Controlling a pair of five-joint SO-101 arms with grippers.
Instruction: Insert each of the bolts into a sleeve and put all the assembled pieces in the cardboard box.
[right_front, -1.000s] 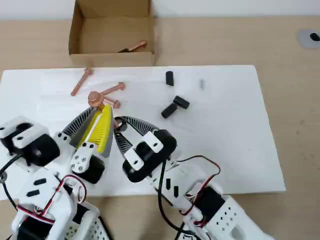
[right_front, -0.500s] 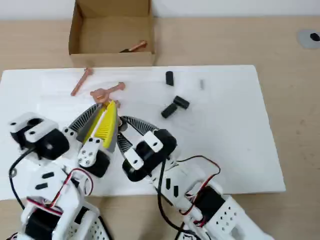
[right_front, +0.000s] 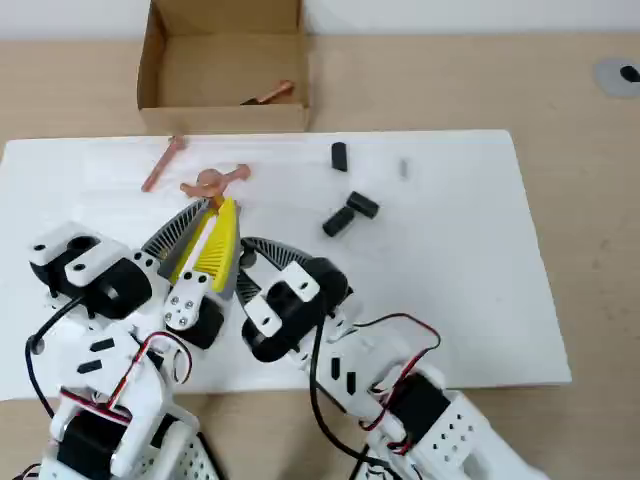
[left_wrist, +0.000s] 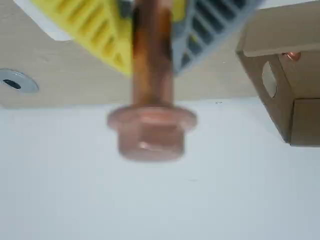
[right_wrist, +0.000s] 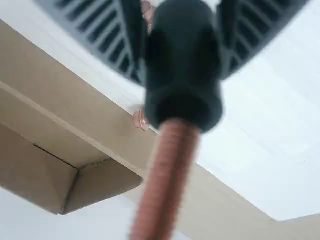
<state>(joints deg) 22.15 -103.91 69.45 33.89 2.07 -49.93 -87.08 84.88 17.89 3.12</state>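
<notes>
My left gripper (right_front: 213, 206), with one yellow and one grey finger, is shut on a copper bolt (right_front: 205, 185) over the white mat. The bolt's flanged head (left_wrist: 151, 132) sticks out past the left gripper (left_wrist: 151, 62). Just beside it, my right gripper (right_front: 241, 257) is shut on a black sleeve (right_wrist: 182, 75), and a copper threaded shaft (right_wrist: 165, 185) sticks out of that sleeve. The cardboard box (right_front: 222, 118) stands at the far edge of the mat with one assembled piece (right_front: 266, 96) inside. Three loose bolts (right_front: 160, 165) (right_front: 232, 175) lie near the box.
Three black sleeves (right_front: 339, 156) (right_front: 363, 205) (right_front: 338, 222) lie on the white mat (right_front: 450, 280) to the right of the grippers. The box wall (left_wrist: 267, 45) and corner (right_wrist: 65, 165) are close ahead of both wrists. A grey disc (right_front: 618, 75) sits on the wooden table far right.
My left arm has swung right and pushed toward the box, carrying the bolt a little farther from me. The right gripper has barely moved.
</notes>
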